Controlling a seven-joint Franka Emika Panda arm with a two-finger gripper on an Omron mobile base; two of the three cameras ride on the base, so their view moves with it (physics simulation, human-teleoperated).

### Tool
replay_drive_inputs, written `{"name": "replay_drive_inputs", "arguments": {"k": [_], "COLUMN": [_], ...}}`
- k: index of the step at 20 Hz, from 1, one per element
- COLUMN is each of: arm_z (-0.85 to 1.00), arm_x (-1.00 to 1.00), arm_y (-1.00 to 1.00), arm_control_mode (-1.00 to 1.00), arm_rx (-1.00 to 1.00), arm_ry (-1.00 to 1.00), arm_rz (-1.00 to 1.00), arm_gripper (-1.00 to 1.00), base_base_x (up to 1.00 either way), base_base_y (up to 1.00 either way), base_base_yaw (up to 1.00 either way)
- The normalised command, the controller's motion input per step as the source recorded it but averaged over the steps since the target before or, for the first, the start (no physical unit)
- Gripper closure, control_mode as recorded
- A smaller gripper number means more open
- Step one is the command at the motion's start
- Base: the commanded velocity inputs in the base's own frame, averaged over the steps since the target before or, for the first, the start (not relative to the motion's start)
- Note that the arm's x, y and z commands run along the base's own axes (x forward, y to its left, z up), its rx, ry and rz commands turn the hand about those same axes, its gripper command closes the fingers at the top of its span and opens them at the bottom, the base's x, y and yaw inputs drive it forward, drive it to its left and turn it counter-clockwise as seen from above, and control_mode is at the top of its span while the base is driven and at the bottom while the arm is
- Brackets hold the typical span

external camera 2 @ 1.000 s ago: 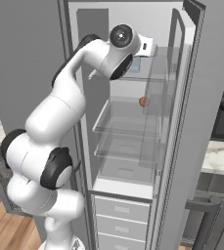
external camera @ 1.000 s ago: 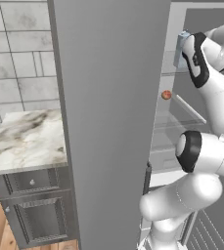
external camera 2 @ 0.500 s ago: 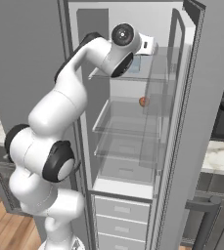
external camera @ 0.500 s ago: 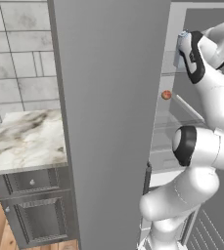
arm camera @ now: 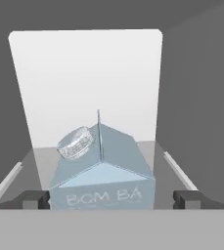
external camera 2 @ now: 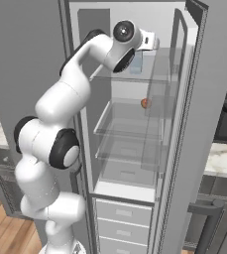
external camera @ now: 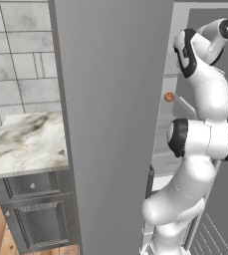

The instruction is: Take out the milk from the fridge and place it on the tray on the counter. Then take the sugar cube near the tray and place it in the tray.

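I've got the tool [arm camera: 111,199] up on the fridge [external camera 2: 184,74] top shelf, fingers spread wide either side of the milk [arm camera: 102,168] — not touching it, small orange ball [external camera 2: 145,103] one shelf down

From the left base view we look forward past the edge of the fridge [external camera: 110,124] door, which stands very near us, with the arm rising at lower right. From the right base view we face straight into the open fridge [external camera 2: 135,149] and its glass shelves. Both share the arm and a small orange ball [external camera: 169,96] [external camera 2: 145,102] on a shelf. The hand view sits close on the milk [arm camera: 102,171], facing the fridge's back wall.
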Motion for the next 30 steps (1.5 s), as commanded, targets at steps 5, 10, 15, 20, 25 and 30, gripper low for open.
{"name": "replay_drive_inputs", "arguments": {"k": [5,10,15,20,25,30], "arm_z": [0.03,0.00,0.00,0.00,0.03,0.24], "arm_x": [0.19,0.12,0.01,-0.08,-0.05,-0.24], "arm_y": [0.01,0.00,0.00,0.02,0.00,0.15], "arm_control_mode": [-1.00,-1.00,-1.00,-1.00,-1.00,-1.00], "arm_rx": [-0.01,0.00,0.00,0.00,0.00,-0.03], "arm_ry": [0.00,0.00,0.00,-0.04,-0.01,0.00], "arm_rz": [0.00,0.00,0.00,0.00,0.00,0.00], "arm_gripper": [-1.00,1.00,1.00,1.00,1.00,1.00], "base_base_x": [0.00,0.00,0.00,0.00,0.00,0.00], "base_base_y": [0.00,0.00,0.00,0.00,0.00,0.00], "base_base_yaw": [0.00,0.00,0.00,0.00,0.00,0.00]}}
